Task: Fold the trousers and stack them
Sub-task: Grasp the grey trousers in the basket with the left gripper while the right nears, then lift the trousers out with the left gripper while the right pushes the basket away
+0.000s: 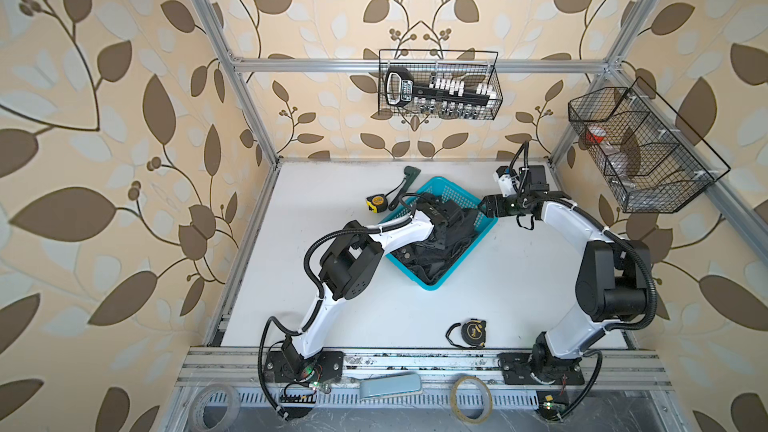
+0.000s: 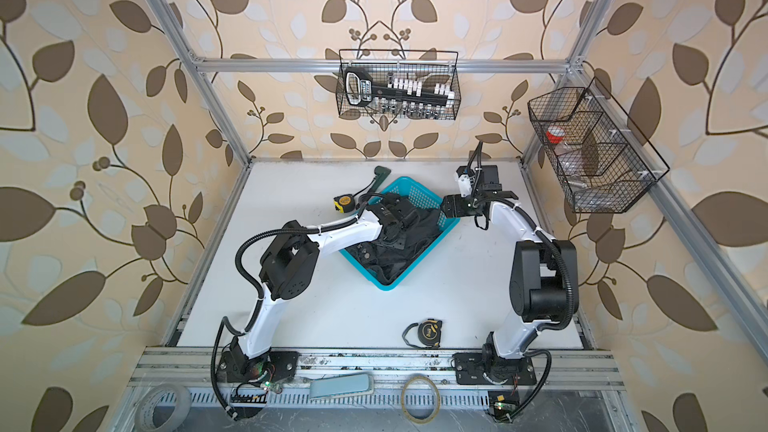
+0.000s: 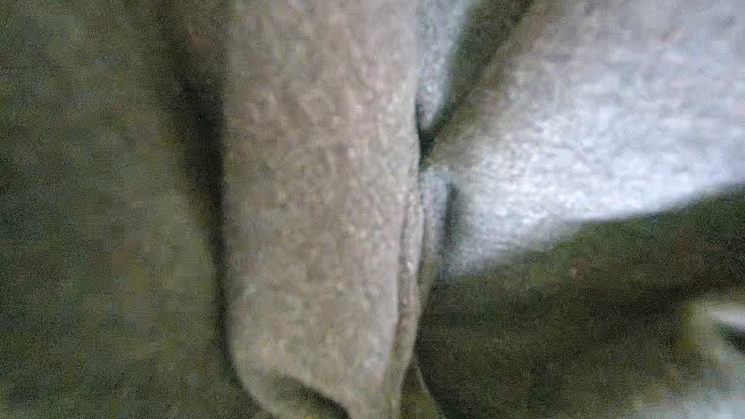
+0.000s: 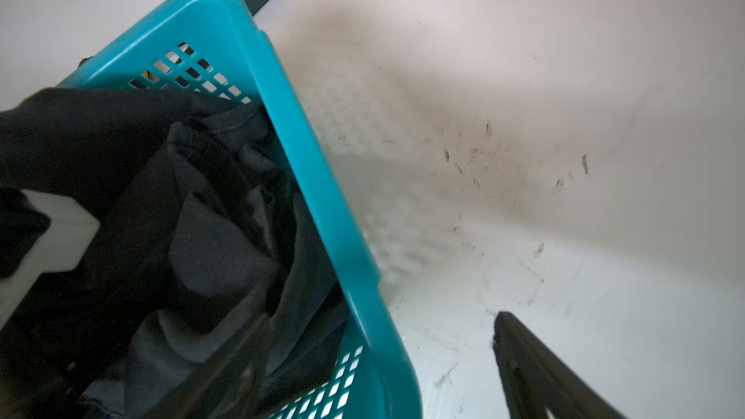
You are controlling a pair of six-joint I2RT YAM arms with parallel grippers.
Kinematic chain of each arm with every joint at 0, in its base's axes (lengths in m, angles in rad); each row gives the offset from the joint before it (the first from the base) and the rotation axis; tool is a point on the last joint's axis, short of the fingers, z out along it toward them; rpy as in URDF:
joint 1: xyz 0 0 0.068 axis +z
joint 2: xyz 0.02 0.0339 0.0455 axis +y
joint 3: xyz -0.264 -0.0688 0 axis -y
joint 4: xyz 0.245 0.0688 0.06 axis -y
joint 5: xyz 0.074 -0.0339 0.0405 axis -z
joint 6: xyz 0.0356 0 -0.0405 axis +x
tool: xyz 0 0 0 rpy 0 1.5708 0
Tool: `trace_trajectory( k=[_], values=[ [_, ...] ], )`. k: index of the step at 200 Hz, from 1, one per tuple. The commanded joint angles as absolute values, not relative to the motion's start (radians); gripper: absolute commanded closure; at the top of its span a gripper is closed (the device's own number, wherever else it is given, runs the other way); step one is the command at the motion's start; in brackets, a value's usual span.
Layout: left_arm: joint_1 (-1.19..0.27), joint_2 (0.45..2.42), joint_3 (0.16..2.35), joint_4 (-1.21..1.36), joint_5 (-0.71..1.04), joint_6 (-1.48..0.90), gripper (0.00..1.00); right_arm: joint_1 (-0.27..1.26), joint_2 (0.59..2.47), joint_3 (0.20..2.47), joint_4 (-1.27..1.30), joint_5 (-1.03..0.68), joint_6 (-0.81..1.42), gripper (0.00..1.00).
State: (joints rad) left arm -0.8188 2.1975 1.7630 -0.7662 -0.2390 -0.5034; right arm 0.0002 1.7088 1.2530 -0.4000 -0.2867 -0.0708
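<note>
Fold not begun: the trousers [image 1: 432, 253] lie crumpled in the turquoise basket [image 1: 454, 196] (no part yet spread on the surface [image 1: 519, 284]). Left gripper [image 1: 451, 222]: fingers together, buried in the cloth. Right gripper [image 1: 483, 205]: fingers [image 4: 524, 356] apart, astride the basket rim.

Two white-shelled arms [image 1: 399, 234], black joints [image 1: 349, 268], ribbed black cables [image 1: 306, 257].

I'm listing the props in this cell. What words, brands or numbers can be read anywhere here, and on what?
Nothing can be read for certain.
White label on the socket holder: there is lettering, but it is too blurred to read.
Round yellow label on the black tape measure: too small to read.
Label on the yellow tape measure: too small to read.
</note>
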Motion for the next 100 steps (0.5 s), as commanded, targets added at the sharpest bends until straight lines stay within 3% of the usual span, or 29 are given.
trace_trajectory(
  k=[1, 59, 100],
  values=[
    [-0.808, 2.108, 1.778, -0.975, -0.223, -0.472, 1.0, 0.015, 1.754, 1.316, -0.423, -0.266, -0.12, 0.19],
    [-0.809, 1.974, 1.846, -1.031, -0.215, -0.459, 1.0, 0.059, 1.838, 1.351, -0.454, -0.245, -0.182, 0.31],
    [-0.809, 1.902, 1.887, -1.102, -0.237, -0.456, 1.0, 0.081, 1.865, 1.375, -0.476, -0.194, -0.222, 0.57]
  ],
)
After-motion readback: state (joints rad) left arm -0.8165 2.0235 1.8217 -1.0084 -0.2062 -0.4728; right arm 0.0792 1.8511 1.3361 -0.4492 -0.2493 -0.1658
